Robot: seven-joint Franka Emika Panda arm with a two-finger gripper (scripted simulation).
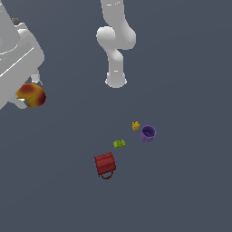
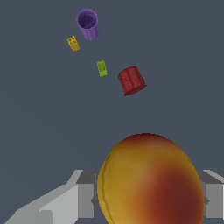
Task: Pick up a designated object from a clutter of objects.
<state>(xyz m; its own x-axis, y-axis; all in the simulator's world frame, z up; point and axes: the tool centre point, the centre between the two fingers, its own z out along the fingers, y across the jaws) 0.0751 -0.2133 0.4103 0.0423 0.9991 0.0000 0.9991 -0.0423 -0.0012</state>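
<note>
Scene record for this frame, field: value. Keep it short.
claw: shut on the fruit
fruit: yellow-orange with red blush, at the exterior view's left, apart from the clutter
purple cup: upright, on the floor
yellow piece: beside the cup, apart from it
green block: between cup and handbag
red handbag: on the floor, handle toward the exterior view's bottom edge

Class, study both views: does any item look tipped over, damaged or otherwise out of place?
Only one: the round yellow-orange fruit with a dark red blush is away from the other items, clamped in the white gripper. The purple cup stands upright, open end up. Nothing looks damaged or spilled.
</note>
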